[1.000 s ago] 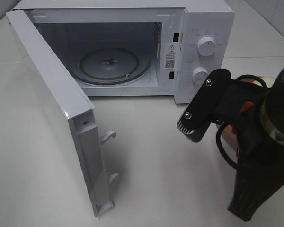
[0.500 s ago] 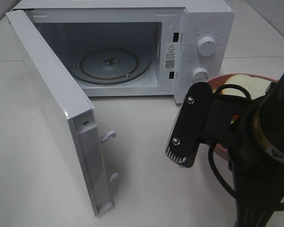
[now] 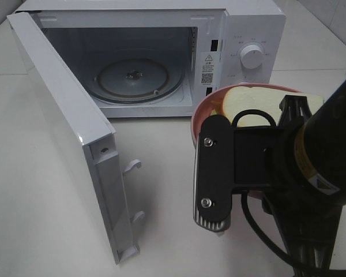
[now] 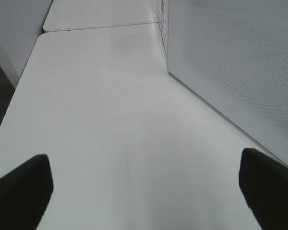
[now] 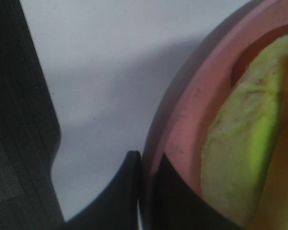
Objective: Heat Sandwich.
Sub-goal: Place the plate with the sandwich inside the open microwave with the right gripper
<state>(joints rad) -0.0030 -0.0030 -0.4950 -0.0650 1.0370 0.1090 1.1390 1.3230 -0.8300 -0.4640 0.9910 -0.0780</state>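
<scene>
While door [image 3: 57, 109] gapes, sandwich [image 3: 248, 101] seemingly tops plate [image 3: 197, 118]

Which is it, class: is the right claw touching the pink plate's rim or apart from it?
Touching. The right wrist view shows the right claw shut on the pink plate, one finger against each side of its rim, no gap.

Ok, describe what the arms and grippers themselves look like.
The right arm is black, with a yellowish band and a triangle warning label. A flat black bracket carries two silver screws and a ribbed grey end; black cables loop beside it. The left gripper shows only two dark, rounded fingertips.
</scene>
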